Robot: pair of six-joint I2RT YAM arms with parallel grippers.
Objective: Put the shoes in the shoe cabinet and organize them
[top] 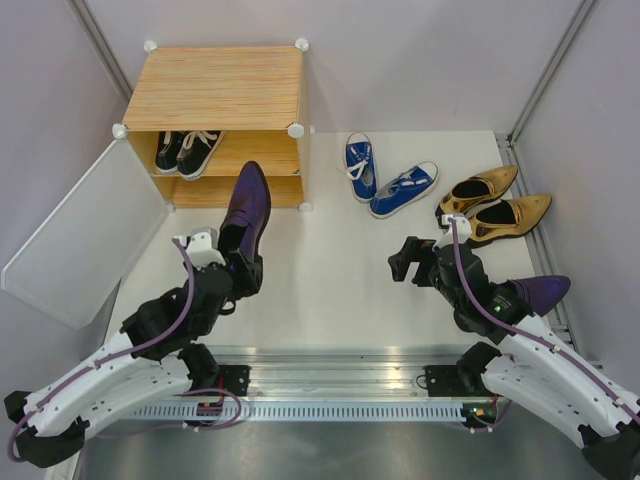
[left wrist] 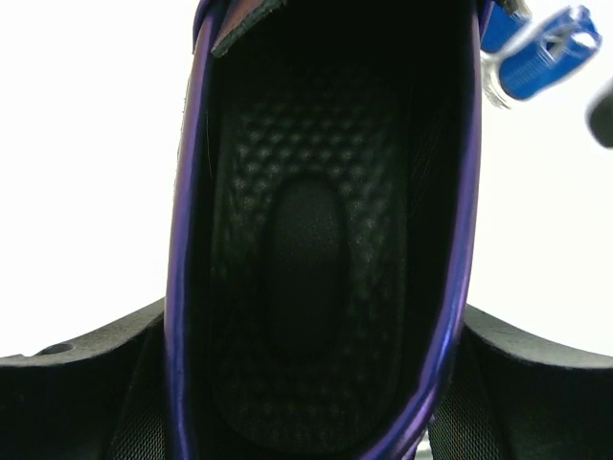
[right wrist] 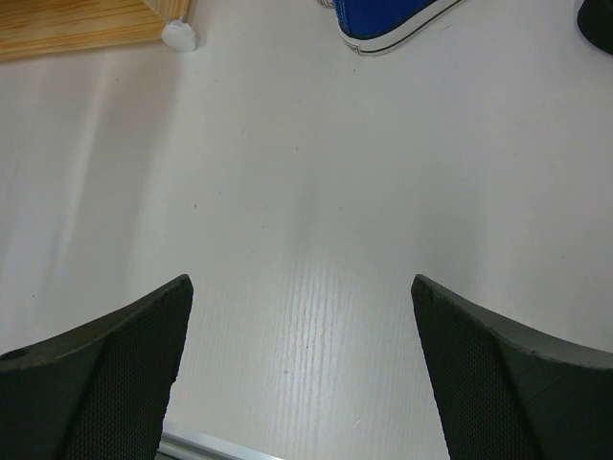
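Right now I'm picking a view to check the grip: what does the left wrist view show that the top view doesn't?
Left wrist only: the dimpled insole of the held heel. Top only: cabinet, black sneakers, gold heels, the other purple heel, right gripper. Both: the held heel and blue sneakers.
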